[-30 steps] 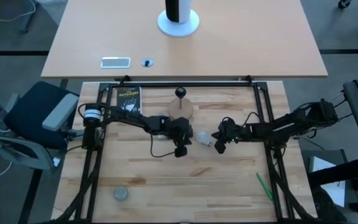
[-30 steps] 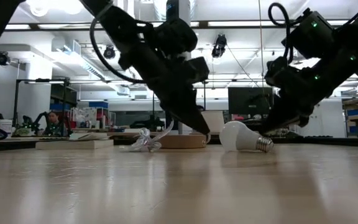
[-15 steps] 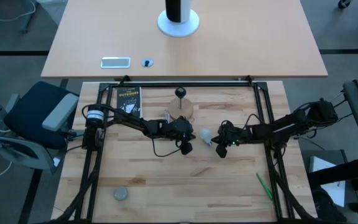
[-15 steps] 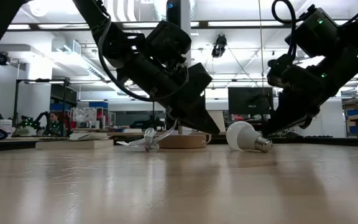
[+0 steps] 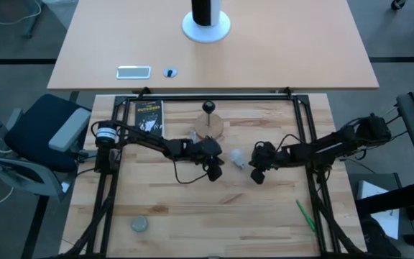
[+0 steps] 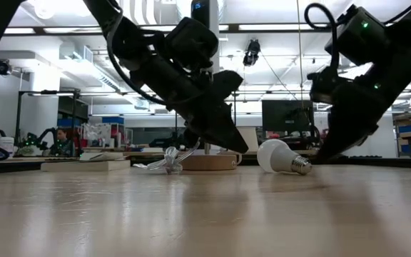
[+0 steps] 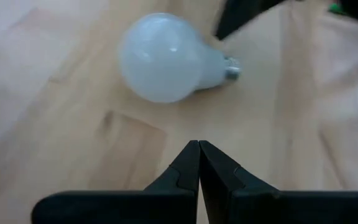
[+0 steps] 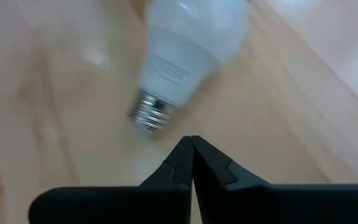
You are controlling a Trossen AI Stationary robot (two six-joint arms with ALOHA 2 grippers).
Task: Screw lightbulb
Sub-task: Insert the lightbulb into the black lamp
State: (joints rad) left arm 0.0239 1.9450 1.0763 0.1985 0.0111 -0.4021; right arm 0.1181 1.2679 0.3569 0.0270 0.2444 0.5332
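Wooden worktop (image 5: 192, 208) holds the bulb (image 5: 236, 157) lying mid-table between my left gripper (image 5: 214, 173) at nine o'clock and right gripper (image 5: 256, 175) at three, both jaws closed empty; it's light, slippery, fragile, so I'd grip its globe gently.

Left arm reached inward across the table, left gripper (image 5: 213, 173) lowered with fingers pressed together, right arm extended inward opposite, right gripper (image 5: 254, 176) likewise closed, tips angled down

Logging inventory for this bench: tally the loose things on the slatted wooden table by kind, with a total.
Lightbulb: 1
Socket on wooden disc: 1
Clear bundled cord: 1
Black book: 1
Green pen: 1
Grey round thing: 1
Total: 6
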